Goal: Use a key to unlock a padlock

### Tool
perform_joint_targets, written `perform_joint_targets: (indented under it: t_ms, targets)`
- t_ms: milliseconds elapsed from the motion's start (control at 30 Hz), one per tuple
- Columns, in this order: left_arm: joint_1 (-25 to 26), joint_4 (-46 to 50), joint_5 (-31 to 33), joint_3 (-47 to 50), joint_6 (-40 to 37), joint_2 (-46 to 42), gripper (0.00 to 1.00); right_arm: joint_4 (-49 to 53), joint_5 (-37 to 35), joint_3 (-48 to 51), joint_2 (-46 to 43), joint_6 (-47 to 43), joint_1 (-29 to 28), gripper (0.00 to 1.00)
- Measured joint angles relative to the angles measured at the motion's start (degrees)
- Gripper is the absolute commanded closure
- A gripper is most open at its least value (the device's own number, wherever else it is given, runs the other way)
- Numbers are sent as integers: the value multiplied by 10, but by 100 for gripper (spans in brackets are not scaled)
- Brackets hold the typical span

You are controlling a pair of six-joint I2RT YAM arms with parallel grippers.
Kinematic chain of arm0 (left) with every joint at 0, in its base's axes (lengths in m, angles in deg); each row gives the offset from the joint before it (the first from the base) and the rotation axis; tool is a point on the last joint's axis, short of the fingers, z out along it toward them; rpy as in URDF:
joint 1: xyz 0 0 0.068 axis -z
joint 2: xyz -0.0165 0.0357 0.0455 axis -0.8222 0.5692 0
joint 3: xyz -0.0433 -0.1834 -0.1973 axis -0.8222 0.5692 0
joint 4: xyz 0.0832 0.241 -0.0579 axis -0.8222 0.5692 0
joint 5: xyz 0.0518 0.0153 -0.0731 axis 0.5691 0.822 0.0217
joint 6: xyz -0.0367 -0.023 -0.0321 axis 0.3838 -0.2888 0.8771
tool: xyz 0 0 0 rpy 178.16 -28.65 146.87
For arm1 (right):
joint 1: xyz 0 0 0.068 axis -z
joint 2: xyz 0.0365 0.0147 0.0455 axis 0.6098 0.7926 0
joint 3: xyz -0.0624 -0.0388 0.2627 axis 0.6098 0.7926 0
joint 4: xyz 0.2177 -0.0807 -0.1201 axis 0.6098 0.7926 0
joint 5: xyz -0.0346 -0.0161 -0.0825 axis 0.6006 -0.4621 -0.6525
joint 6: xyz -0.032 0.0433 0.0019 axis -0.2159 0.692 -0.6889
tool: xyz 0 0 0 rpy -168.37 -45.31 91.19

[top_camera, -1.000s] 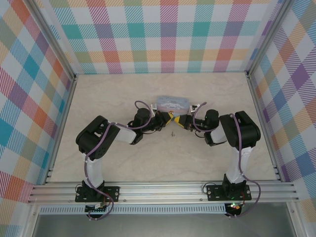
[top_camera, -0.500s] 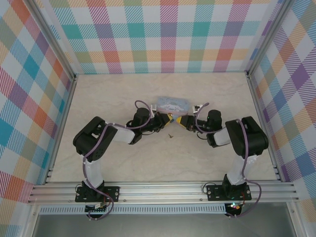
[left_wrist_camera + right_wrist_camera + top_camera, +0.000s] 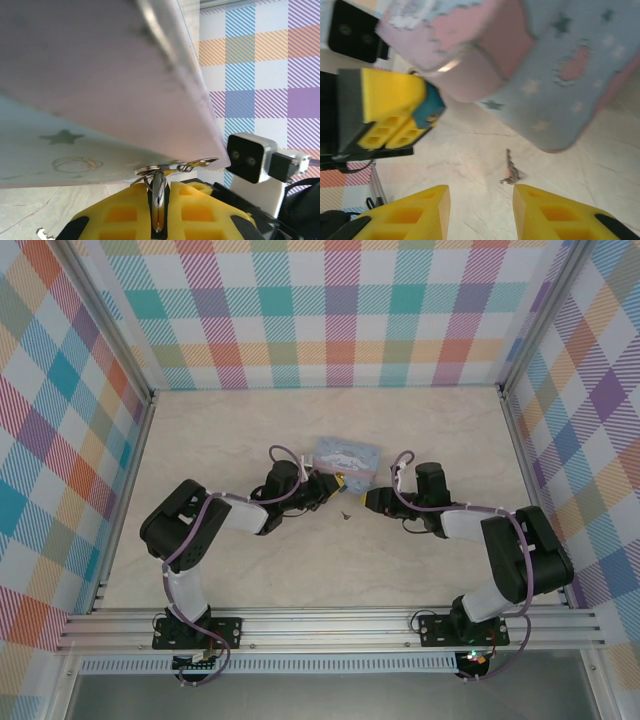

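Note:
The teal-blue padlock (image 3: 428, 110) sticks out from between the yellow fingers (image 3: 390, 112) of my left gripper (image 3: 337, 483), which is shut on it just below the tin. In the left wrist view a silvery metal edge of the padlock (image 3: 158, 202) is pinched between the pads of the left gripper (image 3: 159, 187), with small rings above it. The thin dark key (image 3: 509, 170) lies flat on the table, also seen from above as the key (image 3: 345, 514). My right gripper (image 3: 480, 210) hovers open just short of the key; from above the right gripper (image 3: 371, 499) sits right of it.
The pale blue and pink tin (image 3: 347, 454) lies directly behind both grippers, close to the left gripper's fingers; the tin (image 3: 100, 75) looms above them. The table (image 3: 250, 560) is ringed by checked walls.
The right gripper has drawn back from the left gripper, down and to the right, and its arm has stretched out lower. The left gripper has stayed near the tin with the padlock.

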Motion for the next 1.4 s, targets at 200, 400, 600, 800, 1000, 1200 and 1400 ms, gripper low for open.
perform_joint_targets:
  t_ms: [200,400,600,800,1000,1200,1400]
  targets:
    - [-3,4,1,14,-1,-16,100,37,-26,-46,33,-18,0,61]
    - [-6,5,20,30,-2,-29,100,44,-29,-106,92,-25,0,61]
    - [-15,3,51,43,-2,-32,100,54,-9,-160,147,-34,-5,57]
    - [-14,2,54,47,-4,-28,100,79,-40,-146,124,-57,-5,51]
    - [-14,2,49,47,-4,10,95,160,-99,-116,17,-135,-21,49]
    - [-14,-12,48,50,-4,18,83,248,-143,-116,-11,-232,-97,45]
    - [-15,-10,48,61,-18,17,65,317,-162,-153,19,-292,-132,44]
